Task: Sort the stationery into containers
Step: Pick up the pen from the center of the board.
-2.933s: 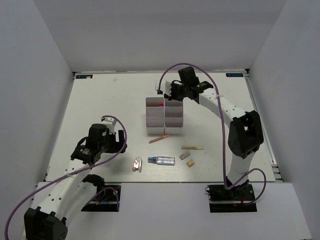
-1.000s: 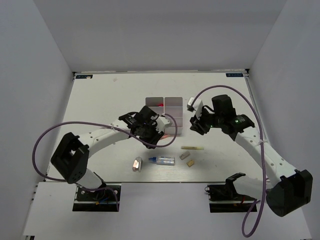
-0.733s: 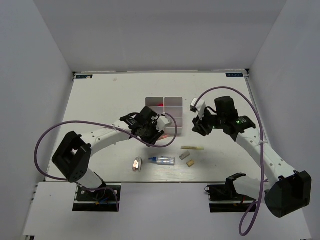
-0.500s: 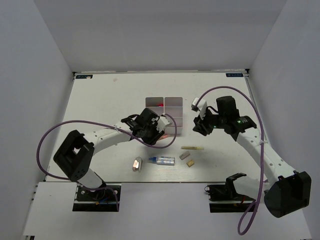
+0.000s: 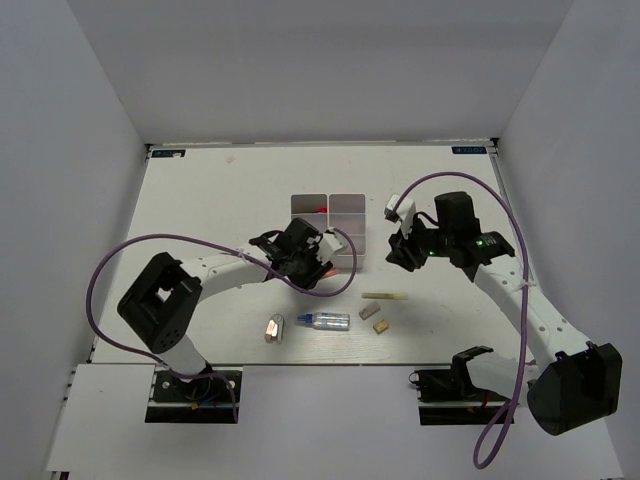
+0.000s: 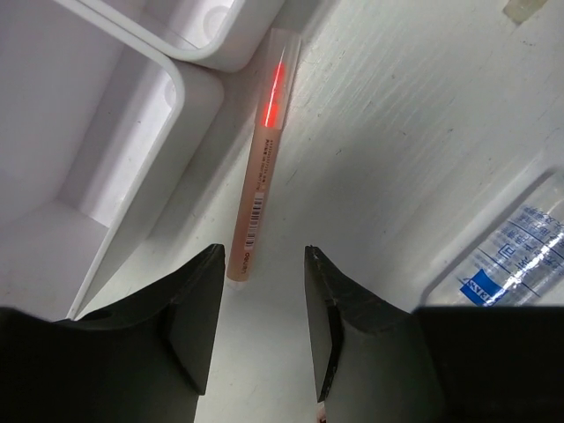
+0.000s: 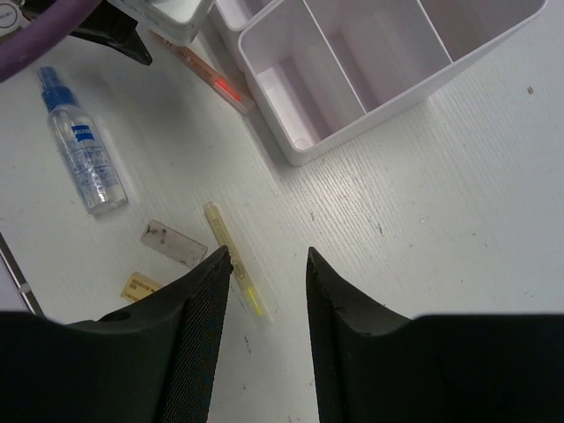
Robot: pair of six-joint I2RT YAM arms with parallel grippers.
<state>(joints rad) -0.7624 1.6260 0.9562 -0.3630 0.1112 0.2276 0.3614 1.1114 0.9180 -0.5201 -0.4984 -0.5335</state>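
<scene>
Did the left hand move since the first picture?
Yes. The left hand went from the near left of the table, away and rightward, to the near edge of the white boxes.

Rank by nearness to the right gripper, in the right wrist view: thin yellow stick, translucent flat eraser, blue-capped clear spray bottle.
1. Thin yellow stick, at the jaws of the right gripper.
2. Translucent flat eraser, farther left.
3. Blue-capped clear spray bottle, upper left.
</scene>
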